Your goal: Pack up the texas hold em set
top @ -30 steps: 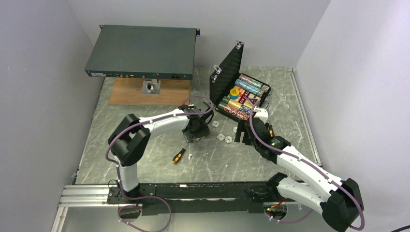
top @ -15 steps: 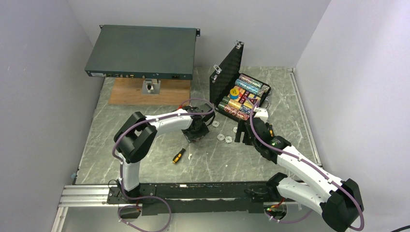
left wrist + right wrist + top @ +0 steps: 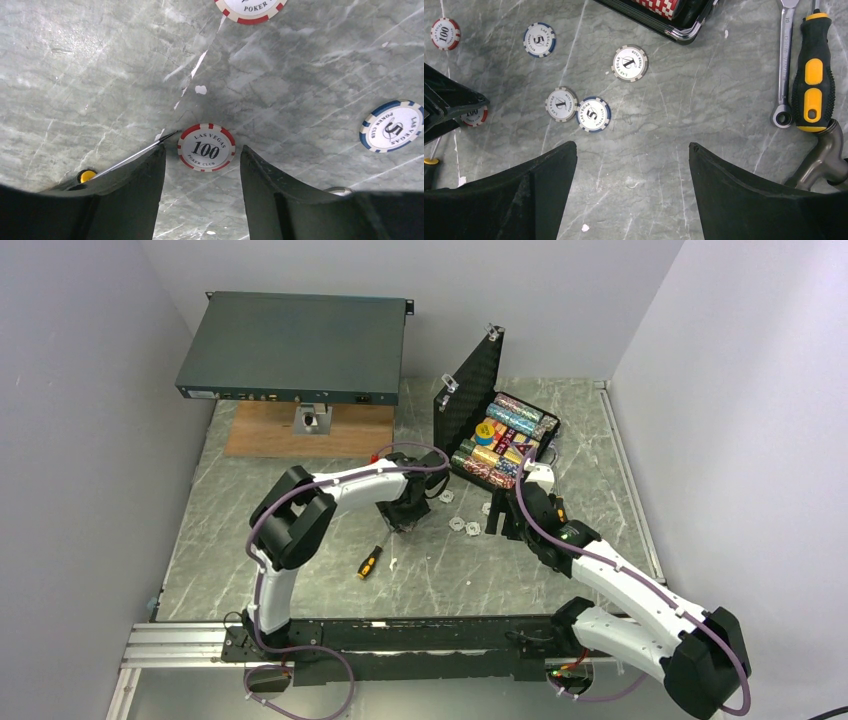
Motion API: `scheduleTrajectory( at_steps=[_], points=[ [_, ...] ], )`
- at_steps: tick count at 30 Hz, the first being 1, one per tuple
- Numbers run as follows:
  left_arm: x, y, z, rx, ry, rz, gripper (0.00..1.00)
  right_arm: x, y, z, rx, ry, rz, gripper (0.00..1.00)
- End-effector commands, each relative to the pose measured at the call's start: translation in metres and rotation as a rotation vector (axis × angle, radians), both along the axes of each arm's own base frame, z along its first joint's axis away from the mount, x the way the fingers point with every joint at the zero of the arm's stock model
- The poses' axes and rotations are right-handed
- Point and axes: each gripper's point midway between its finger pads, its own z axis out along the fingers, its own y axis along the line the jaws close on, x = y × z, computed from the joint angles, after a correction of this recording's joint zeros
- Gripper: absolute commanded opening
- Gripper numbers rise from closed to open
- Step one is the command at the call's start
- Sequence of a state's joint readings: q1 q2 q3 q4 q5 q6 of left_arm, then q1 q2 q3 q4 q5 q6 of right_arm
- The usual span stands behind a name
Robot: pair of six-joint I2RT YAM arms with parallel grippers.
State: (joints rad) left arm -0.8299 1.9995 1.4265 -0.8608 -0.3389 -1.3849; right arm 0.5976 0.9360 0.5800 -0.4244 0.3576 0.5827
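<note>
Left fingers [image 3: 130, 200] straddle red 100 chip [image 3: 206, 147], narrow gap each side.

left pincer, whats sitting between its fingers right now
A red-and-white 100 chip lies flat on the table between the fingers of the left pincer, with a bare gap on each side. The left wrist view shows it.

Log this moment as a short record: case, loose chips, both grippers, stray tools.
case: open, lid upright, chip rows inside
loose chips: six on the table, seen from the right wrist
left gripper: open, straddling a red-and-white 100 chip, gaps either side
right gripper: open, empty, over bare table beside the chips
stray tools: screwdriver near the left arm; wrench and second screwdriver by the case corner
</note>
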Motion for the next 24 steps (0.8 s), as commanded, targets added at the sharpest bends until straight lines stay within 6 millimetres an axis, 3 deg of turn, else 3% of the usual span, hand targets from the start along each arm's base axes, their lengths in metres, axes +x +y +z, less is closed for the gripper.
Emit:
scheduleTrajectory(
  at_steps=[1, 6, 16, 24],
  points=[
    [0.002, 0.007, -0.006, 0.064, 0.022, 0.031, 0.58, 0.007, 0.002, 0.005, 0.008, -0.029, 0.002, 0.84],
    [0.0, 0.012, -0.01, 0.132, 0.05, 0.016, 0.54, 0.008, 0.001, 0.004, 0.006, -0.026, -0.001, 0.84],
    [-0.012, 0.018, -0.023, 0.135, 0.083, 0.029, 0.58, 0.007, 0.0, 0.004, 0.014, -0.028, -0.006, 0.84],
    [-0.021, 0.021, -0.034, 0.107, 0.096, 0.043, 0.52, 0.007, 0.0, 0.005, 0.016, -0.027, -0.004, 0.84]
  ],
)
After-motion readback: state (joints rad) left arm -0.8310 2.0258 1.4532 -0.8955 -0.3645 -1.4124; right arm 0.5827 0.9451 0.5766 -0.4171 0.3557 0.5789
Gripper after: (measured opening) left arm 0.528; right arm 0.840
